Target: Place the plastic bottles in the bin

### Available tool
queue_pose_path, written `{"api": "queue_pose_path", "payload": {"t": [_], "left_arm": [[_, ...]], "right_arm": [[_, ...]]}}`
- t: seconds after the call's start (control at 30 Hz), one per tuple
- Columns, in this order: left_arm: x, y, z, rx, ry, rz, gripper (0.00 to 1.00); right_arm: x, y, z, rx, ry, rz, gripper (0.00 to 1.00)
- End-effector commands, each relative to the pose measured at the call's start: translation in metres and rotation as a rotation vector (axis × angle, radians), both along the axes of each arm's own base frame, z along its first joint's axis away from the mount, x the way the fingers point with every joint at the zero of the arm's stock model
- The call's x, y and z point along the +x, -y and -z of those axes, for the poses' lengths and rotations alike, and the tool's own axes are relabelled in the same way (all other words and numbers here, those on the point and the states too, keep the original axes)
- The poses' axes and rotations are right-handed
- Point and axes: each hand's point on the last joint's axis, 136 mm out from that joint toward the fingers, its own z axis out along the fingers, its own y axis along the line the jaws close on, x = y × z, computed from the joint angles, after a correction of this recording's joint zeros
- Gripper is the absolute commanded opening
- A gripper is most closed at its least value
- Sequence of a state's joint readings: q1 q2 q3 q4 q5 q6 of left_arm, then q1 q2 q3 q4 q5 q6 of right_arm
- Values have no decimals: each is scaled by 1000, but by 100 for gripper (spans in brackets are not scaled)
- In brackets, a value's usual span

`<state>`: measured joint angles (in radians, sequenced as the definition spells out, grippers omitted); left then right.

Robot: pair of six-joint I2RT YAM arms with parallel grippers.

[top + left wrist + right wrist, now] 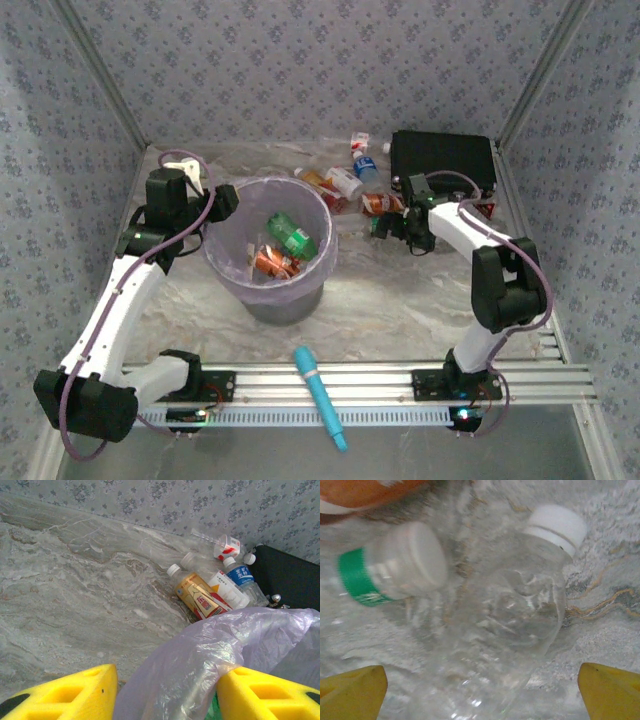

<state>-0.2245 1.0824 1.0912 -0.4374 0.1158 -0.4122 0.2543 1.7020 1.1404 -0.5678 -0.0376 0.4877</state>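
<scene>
The lilac bin [268,182] stands left of centre and holds a green bottle [293,236] and an orange-red one [272,263]. My left gripper [222,203] hovers at its back-left rim, open, with the bin's thin wall [200,655] between the yellow fingers [75,695]. Several bottles [348,182] lie behind and right of the bin: a yellow-labelled one [200,597], a blue-labelled one [241,575] and others. My right gripper [395,225] is low over them, open [481,672], straddling a clear white-capped bottle [520,610] beside a green-labelled one [385,570].
A flat black case [443,160] lies at the back right, touching the bottle pile. A teal stick tool [320,397] rests across the front rail. Patterned walls close in the back and both sides.
</scene>
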Motion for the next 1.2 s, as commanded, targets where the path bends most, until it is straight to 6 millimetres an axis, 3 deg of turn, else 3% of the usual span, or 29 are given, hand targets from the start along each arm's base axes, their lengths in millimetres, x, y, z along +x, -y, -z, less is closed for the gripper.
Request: {"api": "queue_pose_path", "payload": {"t": [0.0, 0.27, 0.5, 0.93, 1.1, 1.17], "left_arm": [[-3, -3, 16, 15, -54, -8, 55], [-3, -4, 15, 22, -52, -11, 54], [-3, -4, 14, 21, -54, -9, 54], [-8, -6, 15, 31, -54, -10, 55], [-11, -7, 14, 37, -52, -8, 55], [-11, -7, 14, 39, -54, -6, 55]], "right_arm": [[9, -2, 11, 38, 16, 45, 98], [2, 4, 39, 11, -24, 68, 89], [1, 8, 41, -2, -25, 69, 79], [-1, 22, 14, -18, 13, 54, 57], [2, 29, -6, -14, 37, 42, 52], [5, 30, -27, -17, 69, 19, 51]]}}
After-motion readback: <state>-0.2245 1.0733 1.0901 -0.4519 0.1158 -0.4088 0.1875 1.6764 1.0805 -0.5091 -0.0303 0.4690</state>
